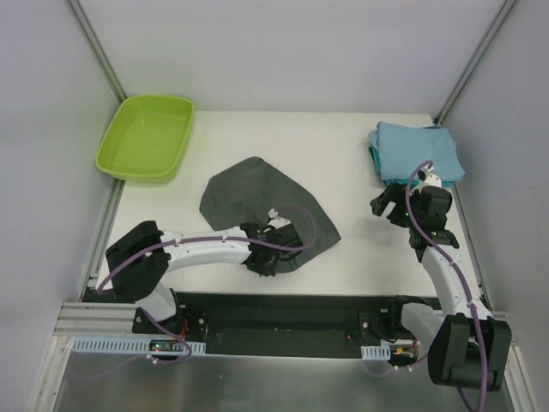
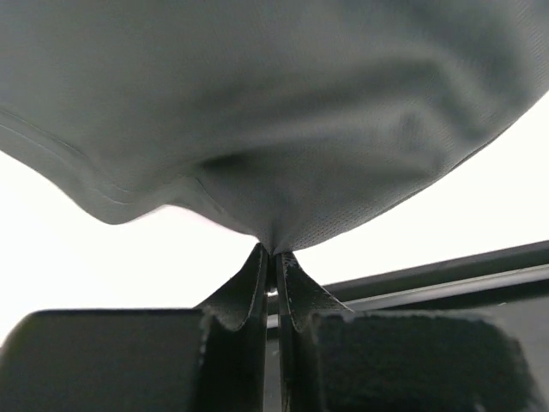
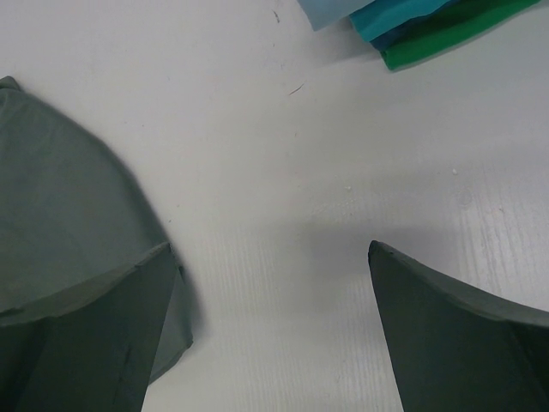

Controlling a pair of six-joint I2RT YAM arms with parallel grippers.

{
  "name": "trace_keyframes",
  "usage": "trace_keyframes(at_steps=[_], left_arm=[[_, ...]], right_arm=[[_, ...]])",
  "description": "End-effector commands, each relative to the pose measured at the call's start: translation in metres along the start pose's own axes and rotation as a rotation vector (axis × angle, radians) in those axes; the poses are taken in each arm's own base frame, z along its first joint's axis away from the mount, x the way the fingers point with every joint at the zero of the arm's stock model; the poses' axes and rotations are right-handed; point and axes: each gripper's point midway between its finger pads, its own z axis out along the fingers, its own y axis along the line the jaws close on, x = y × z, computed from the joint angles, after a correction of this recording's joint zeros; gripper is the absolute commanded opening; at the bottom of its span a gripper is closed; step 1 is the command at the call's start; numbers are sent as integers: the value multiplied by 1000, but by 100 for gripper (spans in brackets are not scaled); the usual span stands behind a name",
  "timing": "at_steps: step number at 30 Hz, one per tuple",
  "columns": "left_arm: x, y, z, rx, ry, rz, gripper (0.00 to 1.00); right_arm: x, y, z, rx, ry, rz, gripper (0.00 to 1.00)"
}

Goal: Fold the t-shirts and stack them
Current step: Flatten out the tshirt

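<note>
A dark charcoal-grey t-shirt (image 1: 257, 202) lies crumpled in the middle of the white table. My left gripper (image 1: 268, 256) is shut on its near edge; in the left wrist view the cloth (image 2: 274, 120) hangs from the pinched fingertips (image 2: 273, 251). A stack of folded t-shirts (image 1: 418, 151), light blue on top with teal under it, sits at the back right; its corner shows in the right wrist view (image 3: 412, 21). My right gripper (image 1: 388, 206) is open and empty over bare table (image 3: 270, 249), between the grey shirt (image 3: 69, 206) and the stack.
A lime-green plastic tub (image 1: 146, 137) stands at the back left corner. Grey walls and metal posts close in the table on both sides. A black rail runs along the near edge by the arm bases.
</note>
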Motion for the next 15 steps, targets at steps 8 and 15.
trace_keyframes(at_steps=[8,15], left_arm=[[-176,122,-203,-184,-791,-326,0],[-143,216,-231,-375,-913,-568,0]], right_arm=[[13,51,-9,-56,68,-178,96],[68,69,-22,-4,178,-249,96]])
